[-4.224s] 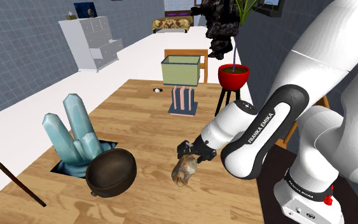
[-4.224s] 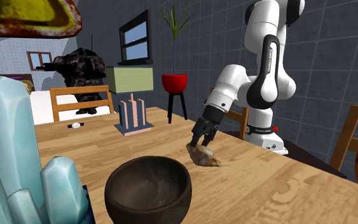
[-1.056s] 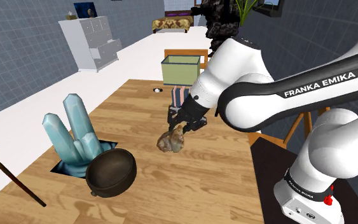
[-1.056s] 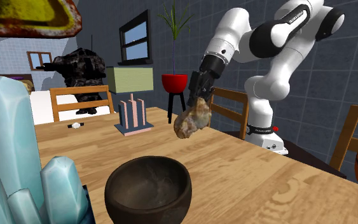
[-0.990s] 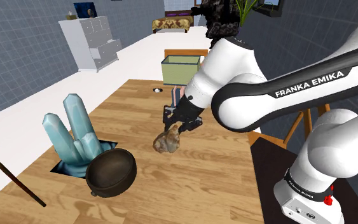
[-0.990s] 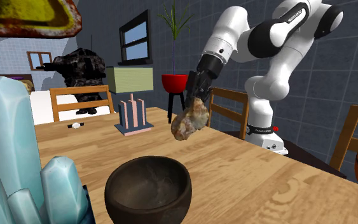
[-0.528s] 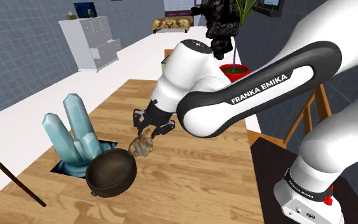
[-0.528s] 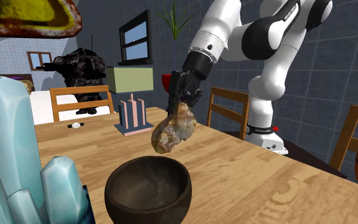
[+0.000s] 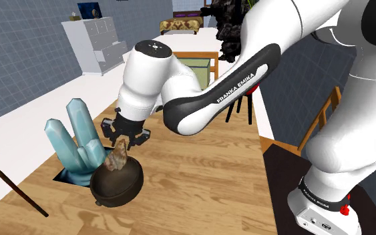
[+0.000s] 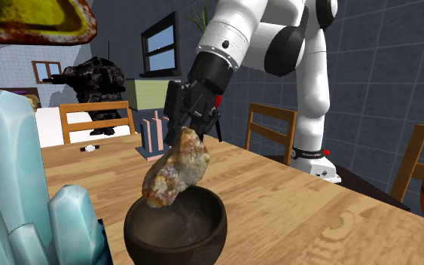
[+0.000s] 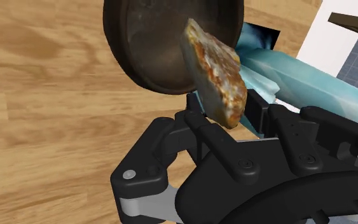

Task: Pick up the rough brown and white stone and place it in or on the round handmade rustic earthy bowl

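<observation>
Shoulder view: pinches the brown and white stone (image 9: 117, 159) in the end effector (image 9: 122, 143), directly above the dark round bowl (image 9: 106, 193), which sits just beside the pale blue crystal (image 9: 79, 133) on the wooden table (image 9: 200, 180). Hangs clear of the rim, probably so as to go straight down without knocking the bowl.

Second exterior view: grips only the upper end of the stone (image 10: 176, 169), leaving the bulk slung below the end effector (image 10: 190, 129) and tilted. Hovers with the lower tip about level with the rim of the bowl (image 10: 176, 239), resting on nothing.

Wrist view: clasps the stone (image 11: 215, 70) between both fingers (image 11: 196, 121), with the hollow of the bowl (image 11: 145, 38) beyond it. Sits toward the crystal side of that hollow, not dead centre. Calls, by this look, for a short descent and then release; risks a roll off the rim if let go off-centre.
</observation>
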Action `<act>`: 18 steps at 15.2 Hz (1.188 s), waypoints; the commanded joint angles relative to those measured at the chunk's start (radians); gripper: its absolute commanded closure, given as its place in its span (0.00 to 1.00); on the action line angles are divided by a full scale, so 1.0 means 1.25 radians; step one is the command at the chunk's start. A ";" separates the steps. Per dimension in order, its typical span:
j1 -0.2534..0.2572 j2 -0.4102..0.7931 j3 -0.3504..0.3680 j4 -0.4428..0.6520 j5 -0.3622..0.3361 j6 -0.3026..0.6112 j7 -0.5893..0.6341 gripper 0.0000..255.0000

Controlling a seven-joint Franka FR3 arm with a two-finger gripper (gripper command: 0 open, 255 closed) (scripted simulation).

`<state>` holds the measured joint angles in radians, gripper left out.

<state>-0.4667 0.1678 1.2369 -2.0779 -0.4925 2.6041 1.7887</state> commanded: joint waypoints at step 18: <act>0.244 0.163 -0.250 0.034 -0.322 0.050 0.238 1.00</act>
<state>-0.1663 0.3597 0.9341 -2.0280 -0.8930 2.6964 2.0860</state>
